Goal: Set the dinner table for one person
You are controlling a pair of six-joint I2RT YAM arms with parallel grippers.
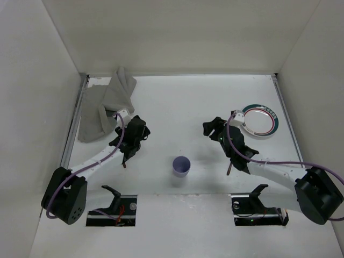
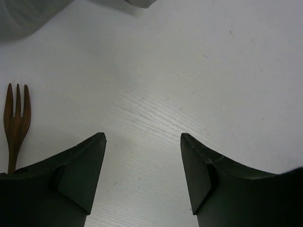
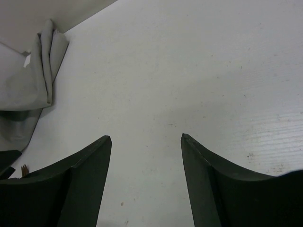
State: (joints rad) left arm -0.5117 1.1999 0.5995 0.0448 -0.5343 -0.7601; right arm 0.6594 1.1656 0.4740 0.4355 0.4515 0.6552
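Observation:
The dinner table [image 1: 183,102] is a flat white top. On it stand a purple cup [image 1: 181,165] near the front middle and a white plate [image 1: 260,121] with a teal and red rim at the right. A crumpled grey cloth [image 1: 105,105] lies at the back left. My left gripper [image 1: 144,130] hovers open beside the cloth, with only bare table between its fingers [image 2: 142,137]. A wooden fork [image 2: 16,125] lies just left of it. My right gripper [image 1: 208,128] is open left of the plate, and nothing sits between its fingers [image 3: 146,137].
A thin brown utensil [image 1: 230,171] lies partly hidden under the right arm. Metal rails [image 1: 72,134] run along the table's side edges, and white walls close in on three sides. The grey cloth [image 3: 33,80] shows at the far left of the right wrist view.

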